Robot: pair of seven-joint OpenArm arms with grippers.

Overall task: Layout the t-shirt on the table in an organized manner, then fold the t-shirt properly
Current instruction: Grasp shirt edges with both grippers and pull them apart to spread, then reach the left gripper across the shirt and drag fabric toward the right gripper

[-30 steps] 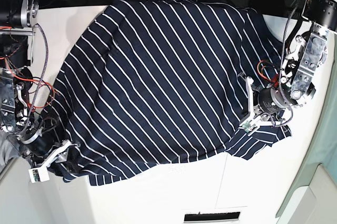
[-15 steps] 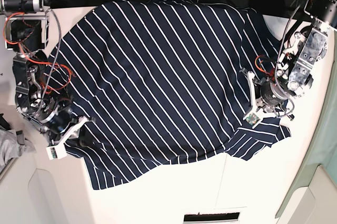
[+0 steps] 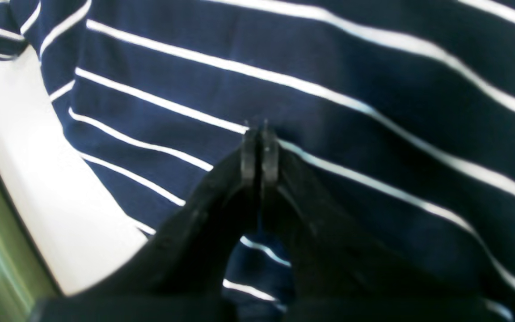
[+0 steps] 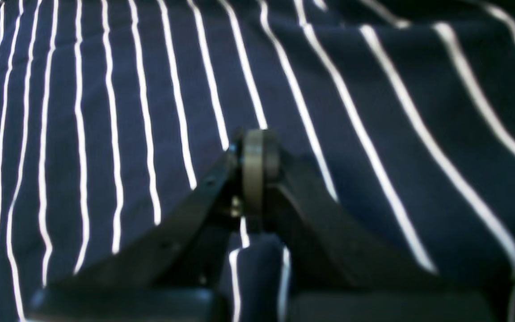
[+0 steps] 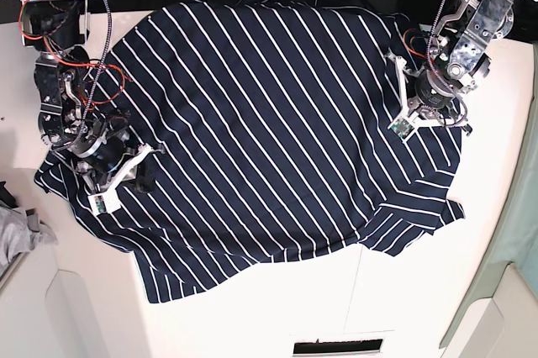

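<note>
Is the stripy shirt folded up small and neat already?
No, the t-shirt lies spread wide and rumpled across the table, not folded into a neat stack.

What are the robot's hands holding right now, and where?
Both hands are shut over the t-shirt. The left hand sits on cloth near the shirt's edge, the right hand on cloth farther in. Whether either one really pinches cloth cannot be told.

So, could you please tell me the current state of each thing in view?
t-shirt: spread over the table, wrinkled, unfolded, one sleeve creased near the front edge.
table: white, mostly covered by the shirt.
left gripper: shut, above the shirt cloth.
right gripper: shut, over the shirt.
grey cloth: bunched at the table's edge.
</note>
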